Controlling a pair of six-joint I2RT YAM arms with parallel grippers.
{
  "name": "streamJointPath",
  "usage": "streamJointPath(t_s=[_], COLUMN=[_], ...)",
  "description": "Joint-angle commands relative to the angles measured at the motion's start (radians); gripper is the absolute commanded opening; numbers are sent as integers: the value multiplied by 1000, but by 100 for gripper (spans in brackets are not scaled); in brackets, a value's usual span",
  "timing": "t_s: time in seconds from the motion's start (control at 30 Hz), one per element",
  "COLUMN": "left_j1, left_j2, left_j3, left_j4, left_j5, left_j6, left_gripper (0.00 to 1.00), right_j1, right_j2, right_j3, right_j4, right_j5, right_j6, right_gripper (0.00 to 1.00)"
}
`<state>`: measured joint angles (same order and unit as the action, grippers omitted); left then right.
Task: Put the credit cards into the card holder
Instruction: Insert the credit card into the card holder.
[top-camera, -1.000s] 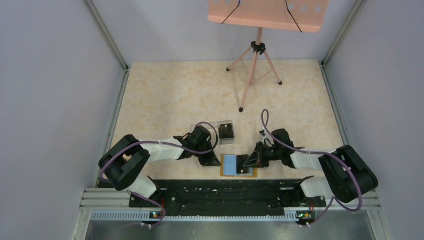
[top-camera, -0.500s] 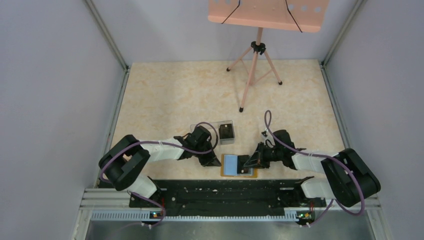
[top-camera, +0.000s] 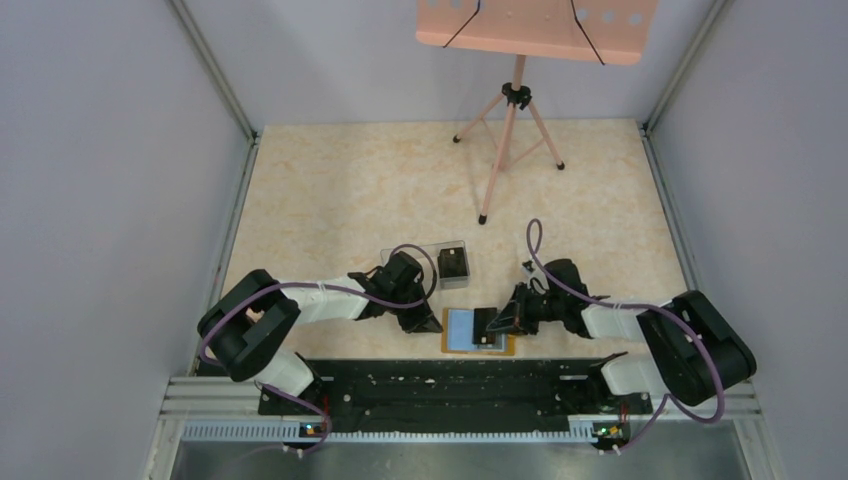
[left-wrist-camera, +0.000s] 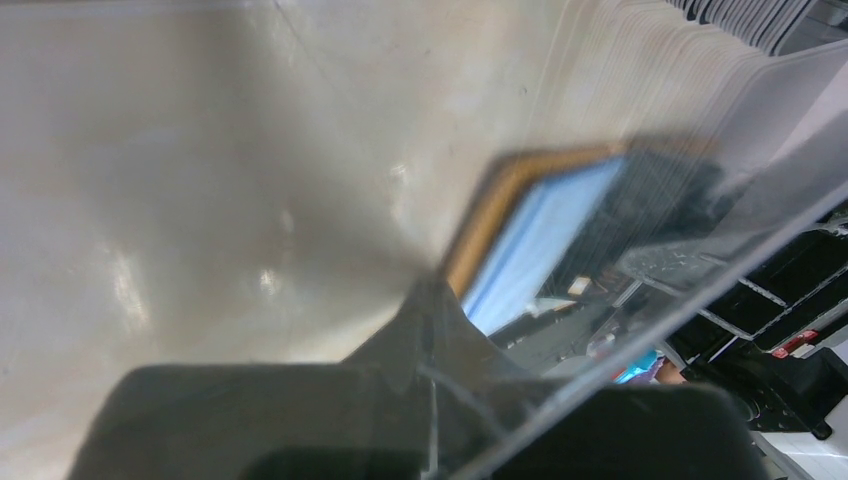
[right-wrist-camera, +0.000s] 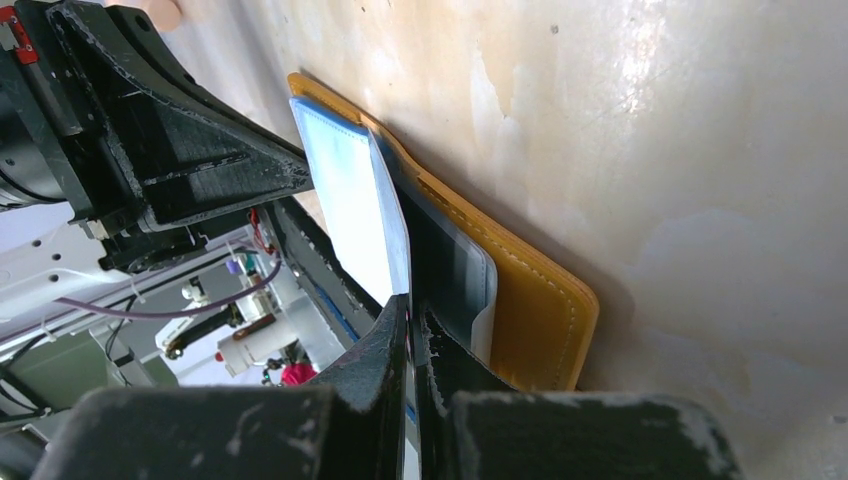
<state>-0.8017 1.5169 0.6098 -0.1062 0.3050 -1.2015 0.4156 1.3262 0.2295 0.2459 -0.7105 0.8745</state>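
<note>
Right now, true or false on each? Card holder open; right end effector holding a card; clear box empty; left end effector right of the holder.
1. The card holder lies open on the table. True.
2. The right end effector pinches a dark credit card at the card holder. True.
3. The clear box is empty. False: a dark object sits in it.
4. The left end effector is right of the card holder. False: it is at the holder's left edge.
</note>
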Motion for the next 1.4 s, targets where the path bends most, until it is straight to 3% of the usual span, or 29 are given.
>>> streamJointPath(t_s=[0.0,0.63,1.37], left_j1=[-9,-11,-11], left_j2=[28,33,42], left_j3=[15,20,37], left_j4=[-26,-28,-34], left_j5=[-59,-65,-64], left_j6=[21,19,26], left_gripper=[0,0,0], right_j1=[-5,30,55], right_j2=[22,-101,55], right_j3=[-1,-26,-8], right_j4=[14,-91,-17], right_j5=[61,47,9], right_j6=[-33,47,20], right_gripper=[0,0,0])
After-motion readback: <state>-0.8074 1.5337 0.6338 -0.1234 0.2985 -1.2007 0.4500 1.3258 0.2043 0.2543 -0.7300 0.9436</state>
